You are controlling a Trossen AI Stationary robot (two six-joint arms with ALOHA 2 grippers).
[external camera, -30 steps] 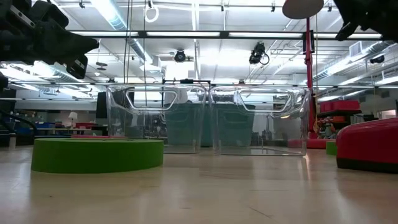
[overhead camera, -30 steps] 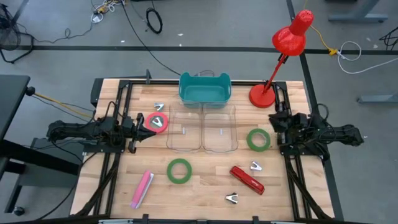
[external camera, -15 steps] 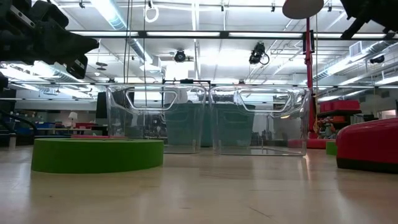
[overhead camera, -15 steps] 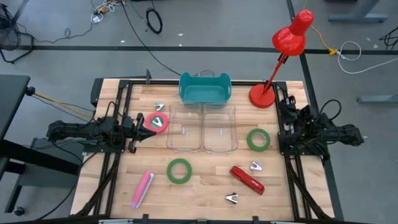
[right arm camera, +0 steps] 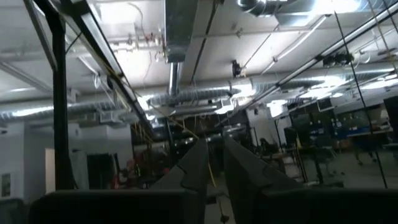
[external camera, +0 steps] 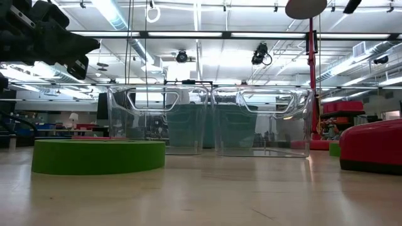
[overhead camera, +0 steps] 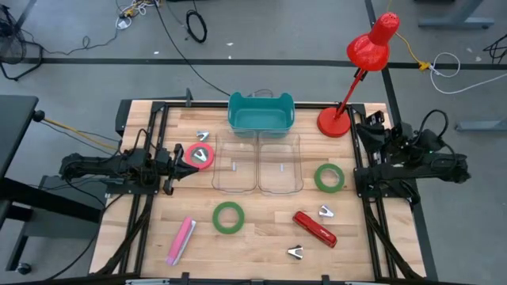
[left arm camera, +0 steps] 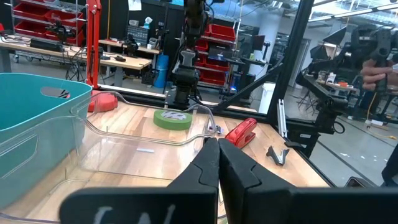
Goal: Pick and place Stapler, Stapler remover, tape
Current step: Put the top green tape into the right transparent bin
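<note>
The left pincer (overhead camera: 176, 168) rests at the surface's (overhead camera: 261, 237) 9 o'clock side, its fingers (left arm camera: 208, 163) pressed together and holding nothing, its tip just beside the red-pink tape roll (overhead camera: 200, 155), which lies flat with a small metal staple remover (overhead camera: 203, 154) in its open centre. The right pincer (right arm camera: 212, 162) is lifted at the 3 o'clock edge and tilted up toward the ceiling, its fingers (right arm camera: 194, 160) a narrow gap apart, with nothing between them. One green tape roll (overhead camera: 329, 177) lies toward 3 o'clock, just beside the pair of clear bins (overhead camera: 258, 164) at centre; the other green tape roll (overhead camera: 228, 217) lies toward 6 o'clock. The red stapler (overhead camera: 315, 228) sits near 5 o'clock, a pink stapler (overhead camera: 181, 240) near 7 o'clock. A teal bin (overhead camera: 261, 112) stands at 12 o'clock, a red desk lamp (overhead camera: 358, 71) at 1 o'clock.
</note>
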